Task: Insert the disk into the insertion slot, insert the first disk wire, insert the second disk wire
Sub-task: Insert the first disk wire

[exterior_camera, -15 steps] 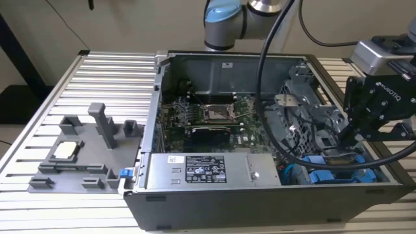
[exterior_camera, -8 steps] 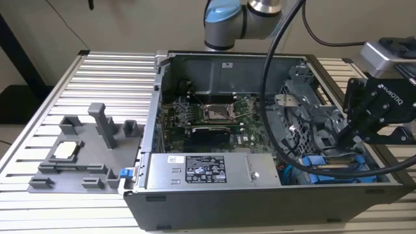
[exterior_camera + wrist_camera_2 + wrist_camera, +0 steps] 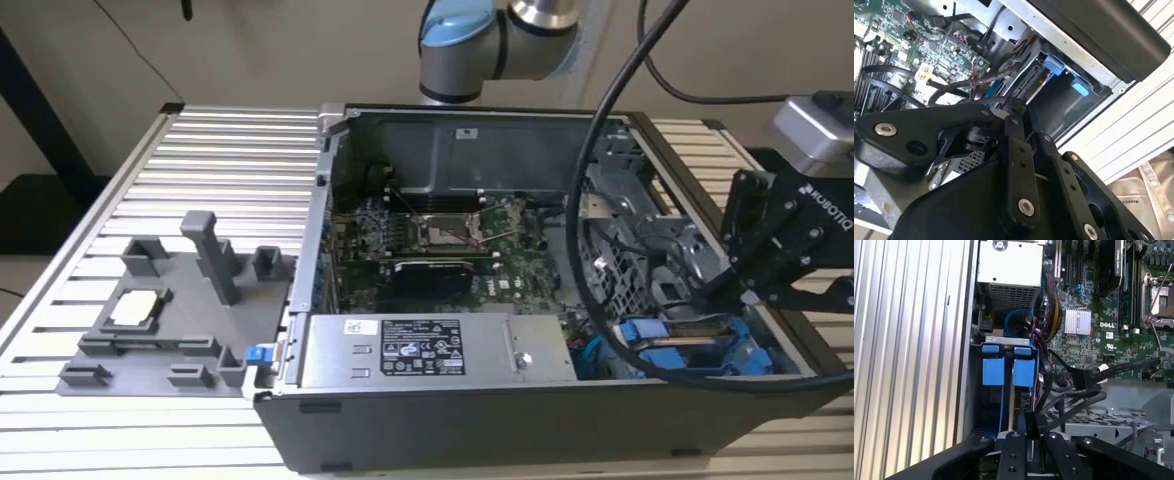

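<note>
You are looking at a ribbed metal table (image 3: 214, 140) standing before a plain beige wall (image 3: 294, 50); a dark post (image 3: 38, 110) is running slantwise beside it, on the exterior view's left.

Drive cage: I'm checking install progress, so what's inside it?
The blue-framed disk sits inside the drive cage, blue end tabs showing. The gripper and black cables cover its other end.

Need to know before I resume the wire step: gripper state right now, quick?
Gripper: closed, pinching the end of a black disk wire, close to the blue-framed disk.
</note>
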Controlling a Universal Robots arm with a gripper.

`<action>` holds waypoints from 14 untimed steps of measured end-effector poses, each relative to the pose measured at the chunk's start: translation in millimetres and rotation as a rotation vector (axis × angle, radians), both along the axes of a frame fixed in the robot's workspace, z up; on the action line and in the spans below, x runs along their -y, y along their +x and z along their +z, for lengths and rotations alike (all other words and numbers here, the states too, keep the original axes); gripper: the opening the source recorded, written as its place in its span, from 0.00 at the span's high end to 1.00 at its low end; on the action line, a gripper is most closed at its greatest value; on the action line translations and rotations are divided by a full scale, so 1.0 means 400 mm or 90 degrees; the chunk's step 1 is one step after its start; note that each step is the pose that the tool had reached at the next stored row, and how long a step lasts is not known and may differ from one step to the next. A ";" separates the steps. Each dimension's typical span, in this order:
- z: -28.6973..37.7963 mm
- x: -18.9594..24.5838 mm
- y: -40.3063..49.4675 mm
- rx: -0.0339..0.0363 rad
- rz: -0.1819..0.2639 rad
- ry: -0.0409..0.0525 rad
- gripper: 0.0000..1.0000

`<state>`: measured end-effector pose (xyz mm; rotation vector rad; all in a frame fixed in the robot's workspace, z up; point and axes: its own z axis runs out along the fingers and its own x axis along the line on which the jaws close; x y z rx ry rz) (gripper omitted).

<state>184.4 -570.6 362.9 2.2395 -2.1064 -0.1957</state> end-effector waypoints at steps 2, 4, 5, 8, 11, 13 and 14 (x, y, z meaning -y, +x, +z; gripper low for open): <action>-0.004 0.005 0.009 0.0000 0.000 0.0043 0.81; -0.009 0.008 0.016 0.0000 0.000 0.0113 0.81; -0.012 0.008 0.019 0.0000 0.000 0.0155 0.81; -0.019 0.009 0.024 0.0001 -0.004 0.0273 0.81; -0.020 0.009 0.025 0.0001 -0.007 0.0293 0.81; -0.020 0.009 0.025 0.0001 -0.007 0.0293 0.81; -0.021 0.009 0.025 0.0001 -0.007 0.0296 0.81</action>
